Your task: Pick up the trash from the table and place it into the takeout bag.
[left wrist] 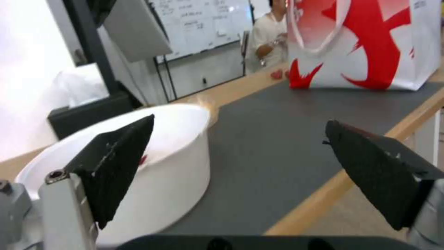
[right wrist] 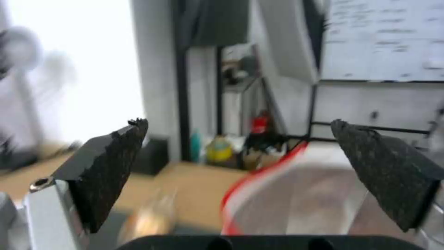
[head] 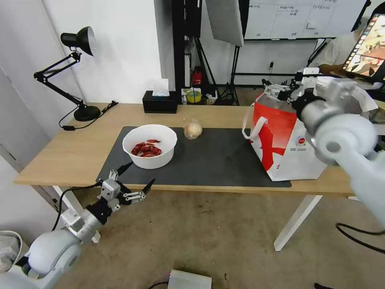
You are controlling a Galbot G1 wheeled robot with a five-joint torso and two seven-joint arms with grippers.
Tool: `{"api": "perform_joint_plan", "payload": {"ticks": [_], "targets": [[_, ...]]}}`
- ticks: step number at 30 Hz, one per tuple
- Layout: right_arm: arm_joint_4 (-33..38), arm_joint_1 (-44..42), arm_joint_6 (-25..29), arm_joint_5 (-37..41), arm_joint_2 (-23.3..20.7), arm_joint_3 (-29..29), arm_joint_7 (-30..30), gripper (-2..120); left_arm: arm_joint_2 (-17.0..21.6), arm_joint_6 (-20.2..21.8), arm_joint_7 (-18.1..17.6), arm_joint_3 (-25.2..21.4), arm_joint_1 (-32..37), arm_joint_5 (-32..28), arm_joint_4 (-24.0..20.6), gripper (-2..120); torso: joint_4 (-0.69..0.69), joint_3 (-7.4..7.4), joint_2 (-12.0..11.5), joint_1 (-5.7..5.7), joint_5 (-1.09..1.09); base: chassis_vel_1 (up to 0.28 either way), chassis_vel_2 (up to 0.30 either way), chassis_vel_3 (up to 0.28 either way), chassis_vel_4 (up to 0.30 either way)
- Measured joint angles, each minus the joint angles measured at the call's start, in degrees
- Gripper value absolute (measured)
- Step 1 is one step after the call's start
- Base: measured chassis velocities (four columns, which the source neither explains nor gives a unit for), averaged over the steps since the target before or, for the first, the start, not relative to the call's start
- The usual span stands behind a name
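1. Now, the bowl [head: 149, 145] is sitting on the left part of the mat [head: 216, 160], holding red shells [head: 146, 149] at its bottom.
2. Just beyond it, to its right, the small bag [head: 193, 129] with a beige lump is lying near the mat's far edge, apart from the bowl.
3. At the mat's right end the takeout bag [head: 285, 140] is standing upright with its mouth open (the silver lining is showing in the right wrist view [right wrist: 300, 194]), one white strap hanging down its left side.
4. All of this is resting on the table [head: 72, 148], whose mat is lying along the near edge.
5. The left gripper [head: 136, 176] is hovering just off the table's near edge, in front of the bowl and about level with its rim; its jaws are spread wide and holding nothing, and in its wrist view the bowl [left wrist: 176, 166] is sitting beside one finger [left wrist: 118, 163].
6. The right gripper [head: 269, 89] is hanging over the takeout bag's mouth, jaws parted and empty, with the bag's rim lying between its fingers [right wrist: 106, 170] in its wrist view.
7. Farther back, a black tissue box [head: 160, 102] and a desk lamp [head: 72, 72] are standing on the table's far side.
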Motion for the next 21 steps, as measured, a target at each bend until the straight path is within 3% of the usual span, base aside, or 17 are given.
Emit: {"api": "perform_joint_plan", "payload": {"ticks": [9, 16, 21], "targets": [[5.3, -8.0, 1.9, -3.8, 0.2, 1.3, -6.2, 100, -0.8, -0.1, 0.0, -2.0, 1.3, 0.0, -0.4, 100, 0.13, 0.0, 0.0, 0.0, 0.0, 0.0, 0.0, 0.0, 0.0], [8.5, -22.1, 4.2, -12.7, 4.8, 3.3, -9.4, 100, -1.9, -0.1, 0.0, -3.6, 3.2, 0.3, -1.2, 100, 0.06, 0.0, 0.0, 0.0, 0.02, 0.0, 0.0, 0.0, 0.0], [9.5, -28.8, 5.0, -17.5, 7.6, 3.9, -10.0, 100, -2.7, -0.1, 0.1, -5.4, 5.4, 0.8, -1.8, 100, 0.11, 0.0, 0.0, -0.01, 0.02, 0.0, 0.0, 0.0, 0.0]]}}
